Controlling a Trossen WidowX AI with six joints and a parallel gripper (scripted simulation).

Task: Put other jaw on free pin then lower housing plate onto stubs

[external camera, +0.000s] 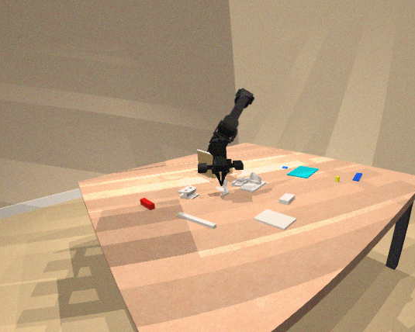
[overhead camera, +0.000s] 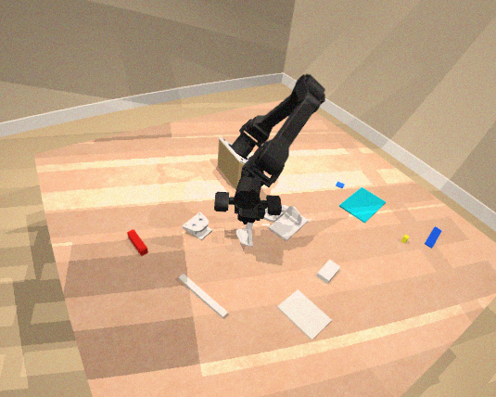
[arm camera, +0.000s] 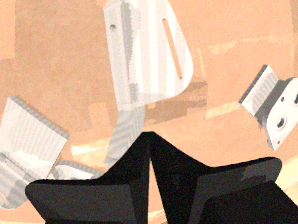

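Wood tabletop (overhead camera: 146,334) (external camera: 188,279) (arm camera: 60,55) lay under the gripper (overhead camera: 249,223) (external camera: 221,185) (arm camera: 148,136), fingers closed narrow, apparently on nothing, the white slotted part (overhead camera: 244,237) (external camera: 223,190) (arm camera: 155,60) at 12 o'clock in wrist view; a sideways nudge risked skewing it off its pin line.

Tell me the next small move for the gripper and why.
I'd lift the gripper slightly and open it: its fingertips meet, while the slotted white piece's strip passes beneath one finger, apparently not between them.
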